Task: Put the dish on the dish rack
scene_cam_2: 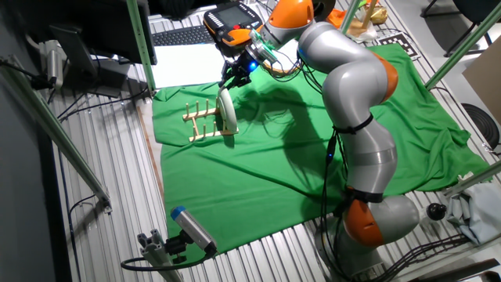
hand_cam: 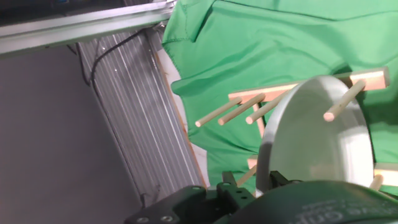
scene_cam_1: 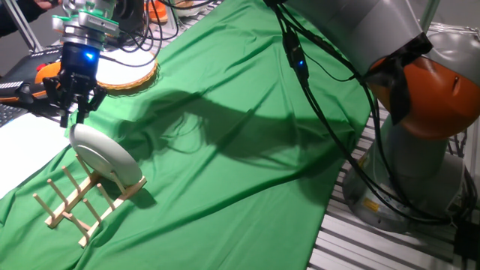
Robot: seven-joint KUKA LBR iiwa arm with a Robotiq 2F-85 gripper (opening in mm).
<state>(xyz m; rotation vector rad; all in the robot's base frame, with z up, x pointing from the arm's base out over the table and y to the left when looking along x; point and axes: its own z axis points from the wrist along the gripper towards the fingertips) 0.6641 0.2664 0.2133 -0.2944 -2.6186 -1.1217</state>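
The white dish [scene_cam_1: 109,157] stands on edge, tilted, between the pegs at one end of the wooden dish rack [scene_cam_1: 71,202] on the green cloth. My gripper [scene_cam_1: 77,116] hangs just above the dish's top rim with its fingers spread, apparently open. In the other fixed view the gripper [scene_cam_2: 229,82] is over the dish [scene_cam_2: 228,111] and the rack [scene_cam_2: 200,121]. The hand view shows the dish [hand_cam: 317,149] close up between the rack's pegs [hand_cam: 249,102], its rim running down toward the dark gripper body; I cannot tell whether the fingers touch it.
A white disc with a woven wicker rim [scene_cam_1: 124,73] lies behind the gripper. A white sheet [scene_cam_1: 22,142] lies left of the cloth. A keyboard [scene_cam_2: 184,35] and a teach pendant [scene_cam_2: 231,17] are at the table's back. The cloth's edge [hand_cam: 180,118] meets ribbed metal.
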